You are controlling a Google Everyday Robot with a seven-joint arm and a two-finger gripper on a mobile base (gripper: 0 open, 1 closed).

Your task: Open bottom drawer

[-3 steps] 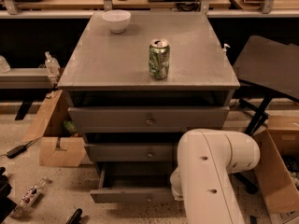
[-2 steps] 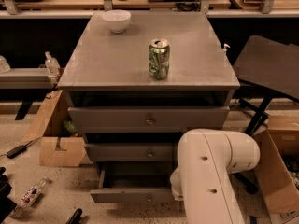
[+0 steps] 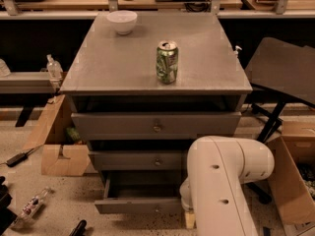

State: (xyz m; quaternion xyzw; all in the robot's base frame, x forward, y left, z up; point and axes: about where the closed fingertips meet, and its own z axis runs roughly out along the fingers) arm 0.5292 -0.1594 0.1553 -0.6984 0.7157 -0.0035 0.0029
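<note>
The bottom drawer [image 3: 138, 206] of the grey cabinet [image 3: 147, 68] stands pulled out a little way, and its shallow grey box [image 3: 142, 186] shows behind the flat front. Its small knob [image 3: 156, 209] sits at the centre of the front. The middle drawer [image 3: 138, 160] and top drawer [image 3: 155, 126] above it are pushed in. My white arm [image 3: 224, 186] fills the lower right foreground, beside the right end of the bottom drawer. My gripper is mostly hidden behind and below that arm, so only a little of it shows.
A green can [image 3: 167, 62] and a white bowl [image 3: 122, 21] stand on the cabinet top. Cardboard boxes sit at the left [image 3: 61, 159] and right [image 3: 290, 181]. A dark panel on a stand [image 3: 285, 68] is at the right. A bottle [image 3: 32, 206] lies on the floor.
</note>
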